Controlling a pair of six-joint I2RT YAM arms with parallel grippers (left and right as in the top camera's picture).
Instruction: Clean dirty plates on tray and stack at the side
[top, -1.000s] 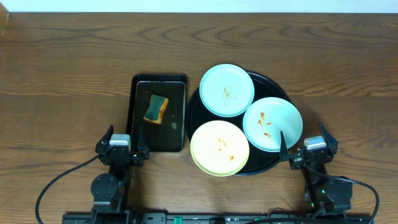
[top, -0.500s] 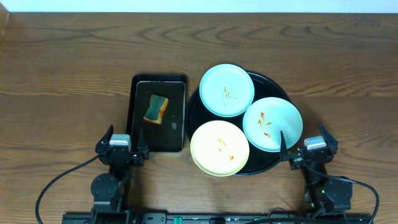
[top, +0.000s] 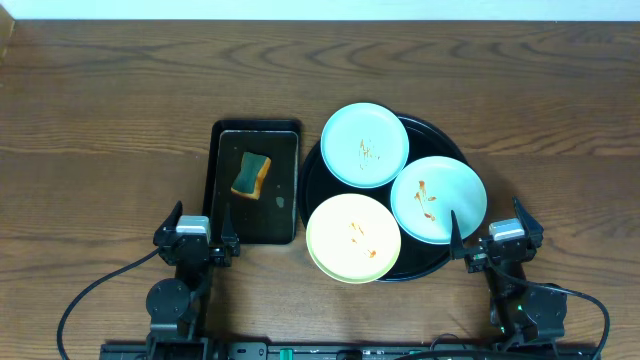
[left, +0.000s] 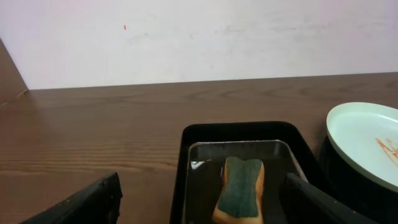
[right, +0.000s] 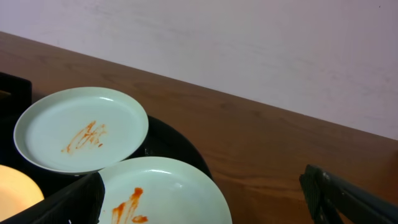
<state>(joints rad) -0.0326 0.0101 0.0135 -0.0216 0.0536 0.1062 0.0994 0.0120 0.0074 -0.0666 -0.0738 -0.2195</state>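
Three dirty plates lie on the round black tray (top: 438, 132): a mint one (top: 364, 145) at the back, a second mint one (top: 438, 199) on the right, a pale yellow one (top: 353, 238) in front. All carry orange sauce smears. My left gripper (top: 197, 228) rests open at the near end of the rectangular tray, nothing between its fingers. My right gripper (top: 490, 228) rests open by the round tray's right front rim, over the edge of the right mint plate (right: 168, 193). The back plate (right: 81, 127) shows beyond it.
A rectangular black tray (top: 215, 185) left of the round one holds a green-and-yellow sponge (top: 251, 175), seen close in the left wrist view as sponge (left: 241, 190). Bare wooden table (top: 110, 130) stretches left and behind. A pale wall stands past the far edge.
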